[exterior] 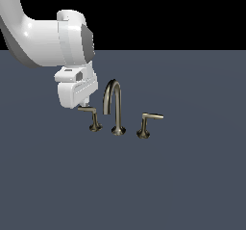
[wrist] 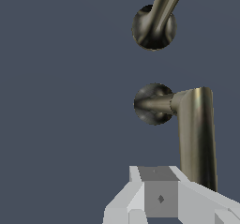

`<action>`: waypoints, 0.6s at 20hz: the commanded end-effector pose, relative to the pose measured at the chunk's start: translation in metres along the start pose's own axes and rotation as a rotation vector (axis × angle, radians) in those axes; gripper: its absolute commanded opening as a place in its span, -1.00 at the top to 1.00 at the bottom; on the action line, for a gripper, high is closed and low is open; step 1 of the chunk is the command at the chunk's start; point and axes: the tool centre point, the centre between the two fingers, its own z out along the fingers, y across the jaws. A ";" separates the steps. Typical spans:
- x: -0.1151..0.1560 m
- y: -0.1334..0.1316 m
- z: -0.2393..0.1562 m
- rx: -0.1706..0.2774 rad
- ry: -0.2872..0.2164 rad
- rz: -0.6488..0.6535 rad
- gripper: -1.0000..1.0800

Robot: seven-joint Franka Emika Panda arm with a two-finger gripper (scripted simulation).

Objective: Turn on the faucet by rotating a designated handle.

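Observation:
The faucet (exterior: 114, 104) is a small bronze-grey set on the dark floor, its arched spout standing in the middle. The handle (exterior: 94, 120), with its flat lever pointing to the exterior view's left, stands on that side of the spout. My gripper (exterior: 85, 102) hangs right over the free end of that lever, fingers together with nothing held. In the wrist view the handle (wrist: 194, 129) shows from above, its lever running alongside my gripper (wrist: 157, 174). Whether a finger touches the lever I cannot tell. The faucet spout's base (wrist: 153, 27) lies beyond the handle's round foot.
A twin handle (exterior: 144, 124) with its lever pointing to the exterior view's right stands on the spout's other side. The white arm (exterior: 45, 41) comes in from the upper left of the exterior view. The floor (exterior: 182, 185) is flat dark grey.

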 end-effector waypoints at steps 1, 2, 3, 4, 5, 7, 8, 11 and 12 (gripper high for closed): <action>-0.008 0.013 0.000 -0.005 0.000 -0.005 1.00; -0.008 0.013 0.000 -0.005 0.000 -0.005 1.00; -0.002 0.004 0.000 0.006 0.003 0.001 1.00; -0.002 0.007 0.000 0.005 0.003 0.001 1.00; -0.001 0.010 0.000 0.004 0.003 0.000 1.00; -0.001 0.016 0.000 0.003 0.002 0.000 1.00; 0.000 0.019 0.000 0.003 0.002 -0.001 1.00; 0.001 0.029 0.000 0.001 0.002 -0.002 1.00; 0.001 0.032 0.000 0.000 0.002 -0.002 1.00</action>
